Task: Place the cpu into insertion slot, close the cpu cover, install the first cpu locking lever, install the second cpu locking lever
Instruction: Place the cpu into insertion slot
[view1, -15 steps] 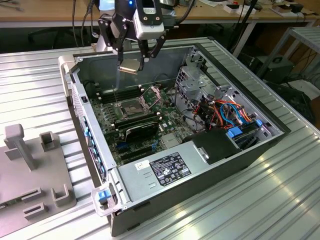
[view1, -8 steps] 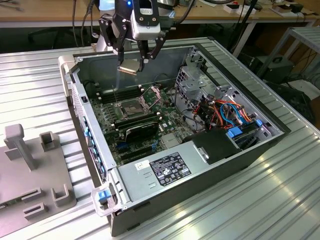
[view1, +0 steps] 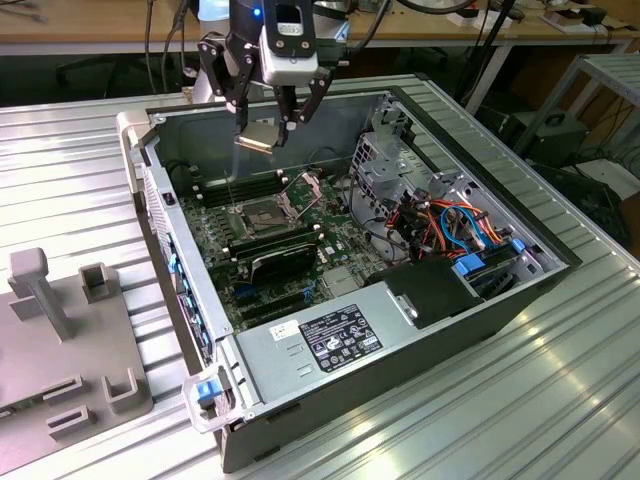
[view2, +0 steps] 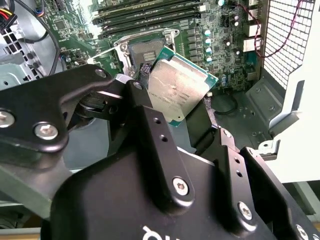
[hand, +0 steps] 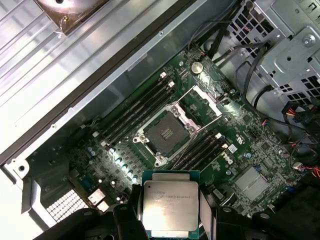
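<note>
My gripper (view1: 264, 132) hangs above the open computer case, shut on the cpu (view1: 257, 141), a flat silver-grey square with a tan edge. In both wrist views the cpu (hand: 170, 206) (view2: 176, 89) sits between the black fingers (hand: 126, 220). The insertion slot (hand: 166, 133) (view1: 258, 213) lies bare on the green motherboard below, well apart from the chip. The cpu cover (hand: 199, 103) (view1: 301, 188) stands swung open on the slot's far side, toward the drive cage. In the second wrist view the insertion slot (view2: 144, 50) shows just past the chip.
Long black memory slots (hand: 135, 111) flank the socket on both sides. A black-finned card (view1: 285, 262) lies nearer the power supply (view1: 330, 335). A metal drive cage (view1: 392, 165) and coloured cables (view1: 450, 222) fill the exterior view's right. A grey fixture (view1: 70, 330) stands outside the case.
</note>
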